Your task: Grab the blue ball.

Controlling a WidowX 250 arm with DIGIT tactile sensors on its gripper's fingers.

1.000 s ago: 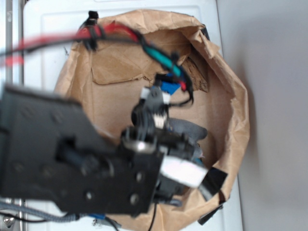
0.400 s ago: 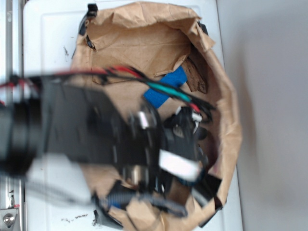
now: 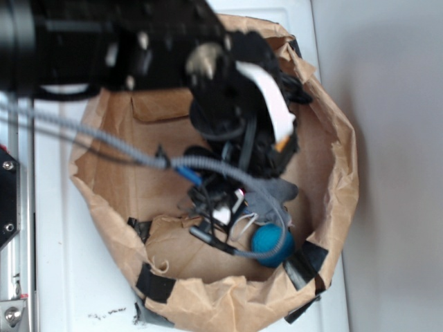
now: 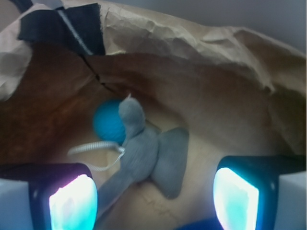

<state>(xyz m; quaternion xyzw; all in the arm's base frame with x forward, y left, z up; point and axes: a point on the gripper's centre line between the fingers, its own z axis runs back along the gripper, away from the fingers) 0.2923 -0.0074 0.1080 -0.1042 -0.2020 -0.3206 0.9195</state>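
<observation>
The claw is hanging wide open, holding nothing, with its 2 glowing pads showing at the bottom corners of the wrist view. The blue ball is lying on the floor of the brown paper bag, touching the left side of the grey plush toy, close under the bag wall. In the exterior view the ball is sitting just below the toy, near the black tape on the bag rim.

In my judgement the step in hand is lining up and descending. To do it well, the claw should be shifting left of the toy until the ball is sitting midway between the pads, then going down so that only the ball is caught. A thin pale cord is lying just below the ball and could be getting trapped too.

The ball is round, so it is pointing no way and has no long axis; any closing direction is serving equally.
</observation>
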